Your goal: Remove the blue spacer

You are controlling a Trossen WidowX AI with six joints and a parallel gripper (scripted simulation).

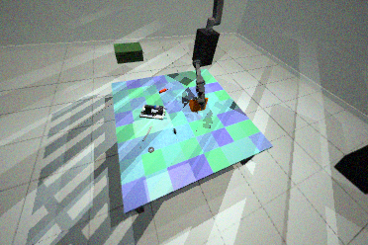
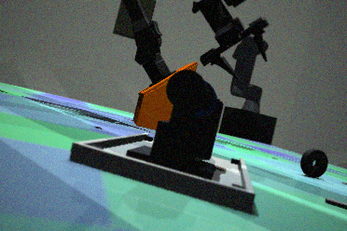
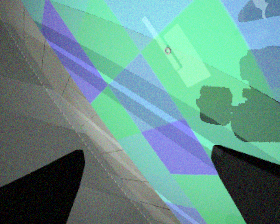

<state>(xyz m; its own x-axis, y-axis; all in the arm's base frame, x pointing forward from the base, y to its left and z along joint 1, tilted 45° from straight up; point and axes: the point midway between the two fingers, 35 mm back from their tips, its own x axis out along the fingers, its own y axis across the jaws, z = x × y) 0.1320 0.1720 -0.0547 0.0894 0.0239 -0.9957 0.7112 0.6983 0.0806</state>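
Fingers (image 2: 227,68) stand wide open at both lower corners of the wrist view, nothing gripped. Between and beyond their tips: green, blue and violet patches of the table (image 1: 183,145) (image 2: 42,146) (image 3: 135,112), its edge, and grey floor (image 1: 74,79) past it.

Exterior view: gripper (image 2: 251,69) (image 3: 149,155) hangs in the air, tips pointing down, apart from the housing. Its arm (image 2: 215,19) leads up and out of the top of the view.

Housing (image 1: 153,110) (image 2: 184,140), very dark, sits upright in a pale shallow tray (image 1: 143,116) (image 2: 163,182) on the table. Round dark end (image 2: 187,88) high on it. A faint blue edge (image 2: 211,106) shows beside that end; cannot tell whether it is the spacer to be dropped. Shaft and its depth in the housing lost in the shadow.

Orange piece (image 1: 199,105) (image 2: 156,104) stands behind the housing in the exterior view, well apart from the tray in the top view.

Elsewhere on the table, top view: small red piece (image 1: 163,91) beyond the tray; thin pale rod (image 1: 147,133); small dark piece (image 1: 174,131); ring (image 1: 151,150) near the rod's lower end. Exterior view shows a dark ring (image 2: 305,164) standing on edge, right of the tray. Green box (image 1: 129,52) on the floor, past the table.
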